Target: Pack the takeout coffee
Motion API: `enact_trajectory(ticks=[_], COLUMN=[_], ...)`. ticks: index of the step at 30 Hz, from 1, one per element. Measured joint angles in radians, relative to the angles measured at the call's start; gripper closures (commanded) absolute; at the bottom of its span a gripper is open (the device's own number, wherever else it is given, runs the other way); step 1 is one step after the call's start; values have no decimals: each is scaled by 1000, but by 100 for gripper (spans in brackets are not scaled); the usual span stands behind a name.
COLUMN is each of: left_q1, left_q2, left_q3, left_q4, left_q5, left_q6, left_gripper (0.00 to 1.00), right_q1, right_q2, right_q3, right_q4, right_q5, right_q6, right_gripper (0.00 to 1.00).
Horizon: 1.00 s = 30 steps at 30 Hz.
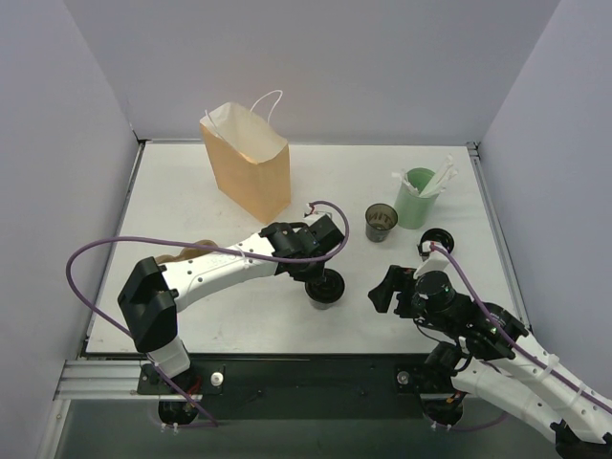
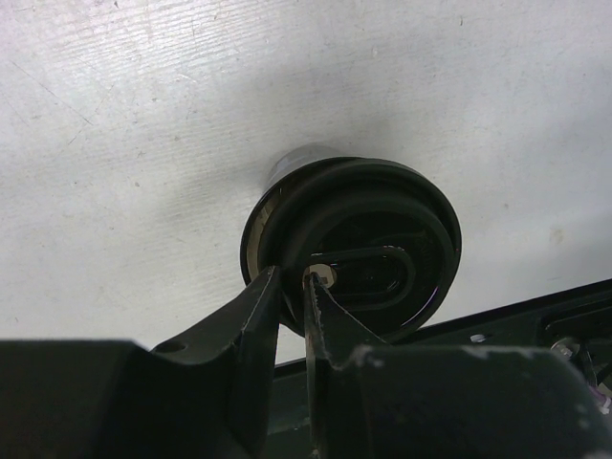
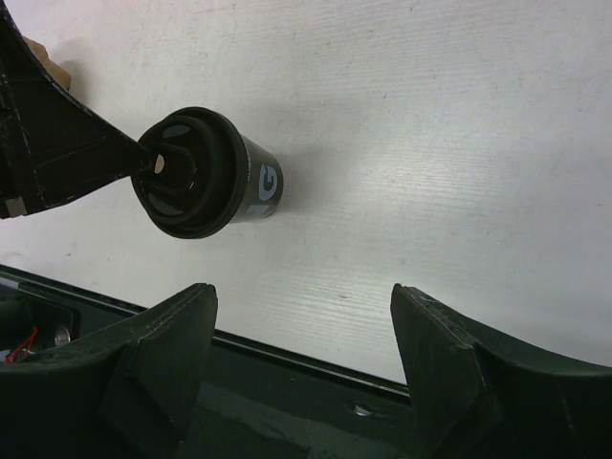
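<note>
White tabletop (image 1: 191,191) carries everything. The biggest thing on it is the tall tan paper bag with white string handles (image 1: 251,163), standing open-mouthed toward the far left. The left arm (image 1: 215,270), white with black joints, reaches low and long from its base at the near left, diagonally toward the middle, with its wrist tipped downward. The right arm (image 1: 483,337) is folded shorter at the near right, its wrist aimed leftward. A pale green cup holding white sticks (image 1: 416,203) stands at the far right, with a lidless dark cup (image 1: 381,222) just beside it.

The takeout coffee, a small dark cylindrical cup with a round black plastic lid (image 1: 326,287), stands upright near the middle, so its long axis is vertical. It is nearer the arm bases than the bag and off to the bag's right. It sits directly beneath the left pincer (image 2: 294,282), whose fingers are only narrowly parted and hang over the lid's left part; whether they pinch it I cannot tell. The right pincer (image 3: 304,298) is spread wide with nothing in it, and the coffee lies apart to its left. The left arm is therefore the closer one, and the bag lies beyond the cup.
</note>
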Motion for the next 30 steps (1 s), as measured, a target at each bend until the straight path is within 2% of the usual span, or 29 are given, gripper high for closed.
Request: enact_trajectory(ticks=[17, 24, 25, 26, 30], left_q1=[0, 0, 0, 0, 0], left_q2=[-1, -16, -22, -29, -66], left_q3=[-5, -25, -34, -42, -54], left_q4=[-10, -7, -7, -8, -7], left_q5=[-29, -35, -35, -36, -42], left_q6=[-3, -5, -6, -6, -11], left_gripper=[73, 57, 49, 47, 42], right_q1=[0, 0, 0, 0, 0], right_q2=[67, 92, 101, 113, 183], right_q3=[-1, -1, -1, 0, 19], right_q4=[38, 74, 83, 95, 135], right_q5=[-11, -21, -27, -32, -55], right_q6=[-11, -10, -10, -9, -10], right_gripper=[25, 25, 25, 25, 24])
